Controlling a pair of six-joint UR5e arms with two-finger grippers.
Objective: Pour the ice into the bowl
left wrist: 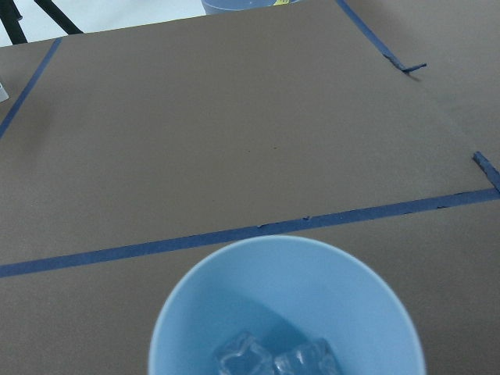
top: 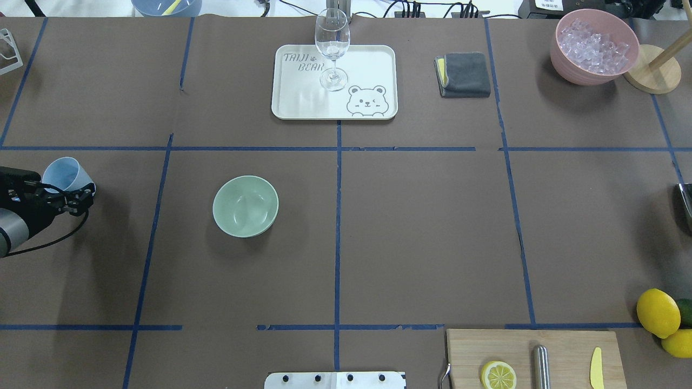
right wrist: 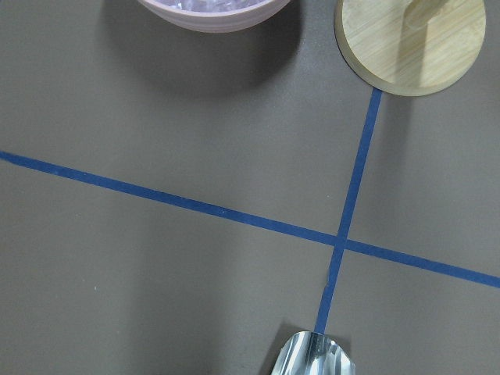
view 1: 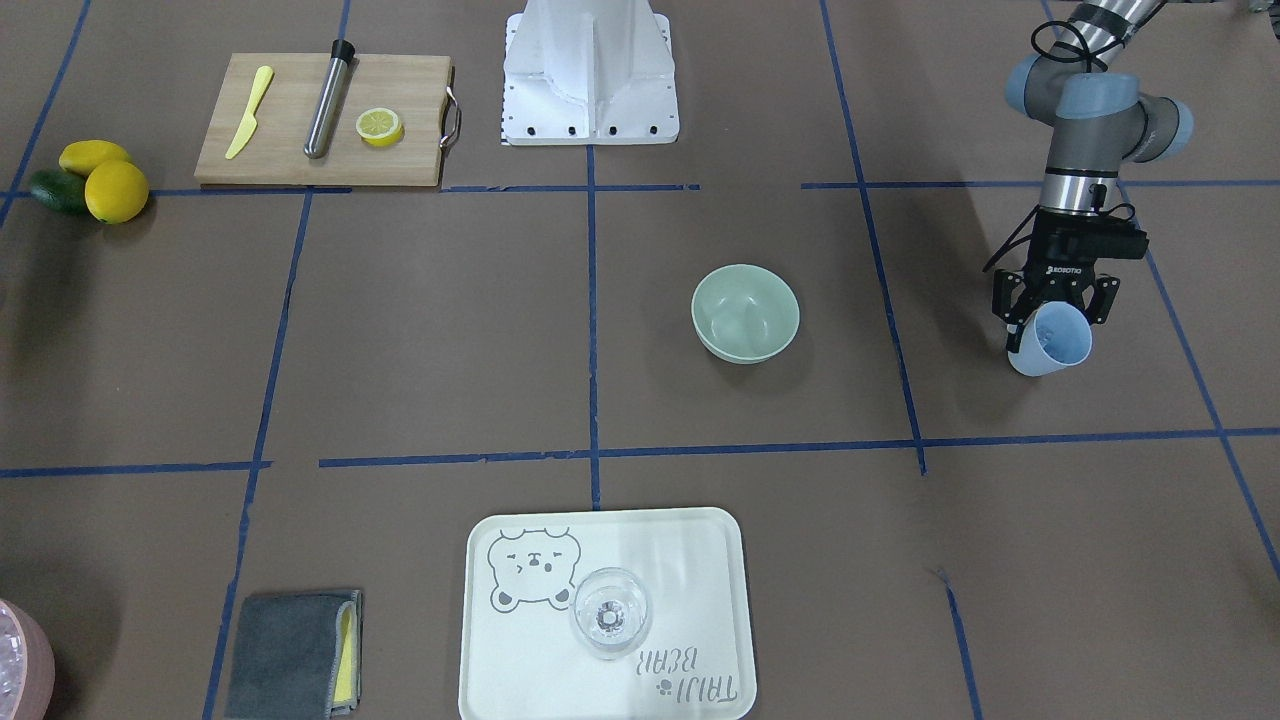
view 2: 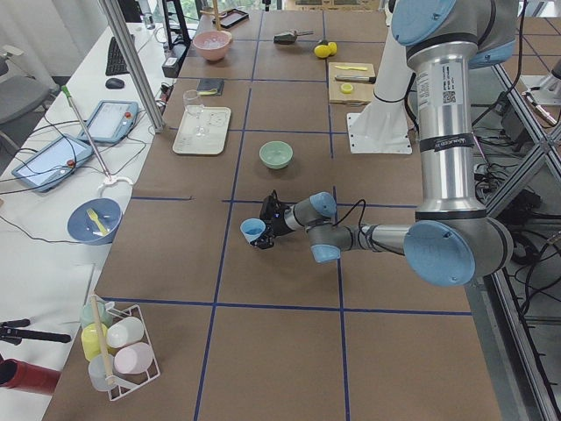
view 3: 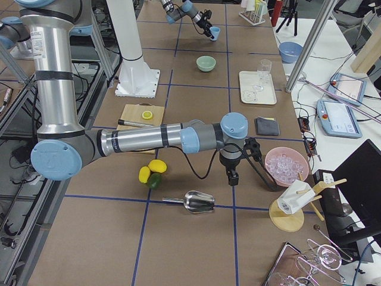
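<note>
My left gripper (view 1: 1055, 312) is shut on a light blue cup (view 1: 1050, 340) and holds it tilted above the table. The left wrist view looks into the cup (left wrist: 285, 305), where a few clear ice cubes (left wrist: 273, 359) lie. The sage-green bowl (top: 245, 206) stands empty, well to the cup's (top: 65, 174) right in the overhead view; it also shows in the front view (view 1: 745, 312). My right gripper (view 3: 231, 176) shows only in the exterior right view, beside the pink container, and it is open.
A pink container of ice (top: 594, 48) and a wooden stand (top: 651, 75) are far right. A metal scoop (view 3: 199, 202) lies near the right arm. A white tray (top: 303, 102) holds a wine glass (top: 332, 48). A grey cloth (top: 464, 74), cutting board (view 1: 320, 120) and lemons (view 1: 115, 190) sit apart.
</note>
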